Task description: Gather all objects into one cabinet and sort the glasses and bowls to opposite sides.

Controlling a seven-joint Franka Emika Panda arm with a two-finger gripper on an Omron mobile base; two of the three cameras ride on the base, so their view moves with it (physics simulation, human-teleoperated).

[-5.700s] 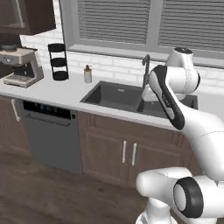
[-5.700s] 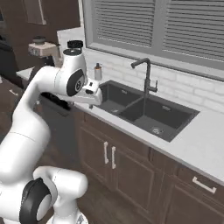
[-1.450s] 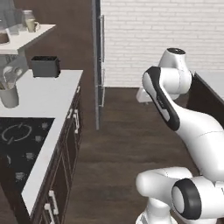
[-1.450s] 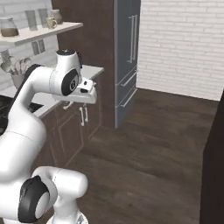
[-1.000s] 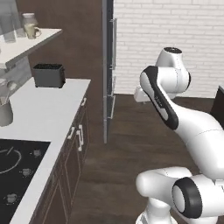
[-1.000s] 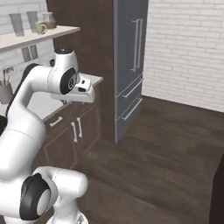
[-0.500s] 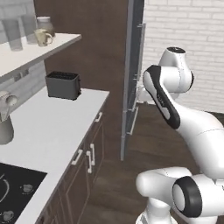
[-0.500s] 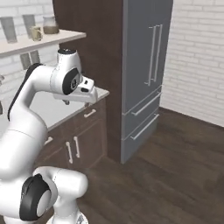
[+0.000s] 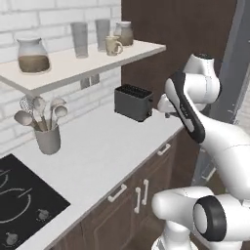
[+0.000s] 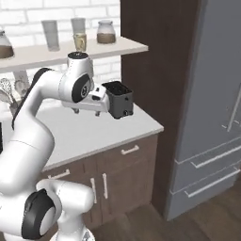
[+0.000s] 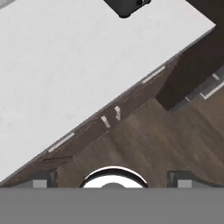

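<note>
Gripper: jaws set wide apart, nothing between them; in the hand view its two tips stand at the lower corners, aimed down at the cabinet fronts and the wood floor.
Arm: folded at the elbow, hand held level above the counter's front edge, just short of the toaster.
Counter: pale worktop below and beyond the hand, over dark wood base cabinets with short bar pulls.
Toaster: black, on the counter just past the hand, near the tall dark wood panel.
Utensil crock: grey, holding spoons, on the counter beside the black cooktop.
Cream handled mug: on the white wall shelf, above and well apart from the gripper, upright, handle toward the room.
Shelf neighbours: two grey tumblers beside the mug, a brown-filled lidded jar behind it, another jar at the shelf's near end.
Refrigerator: grey, tall, to the right beyond the dark panel.
</note>
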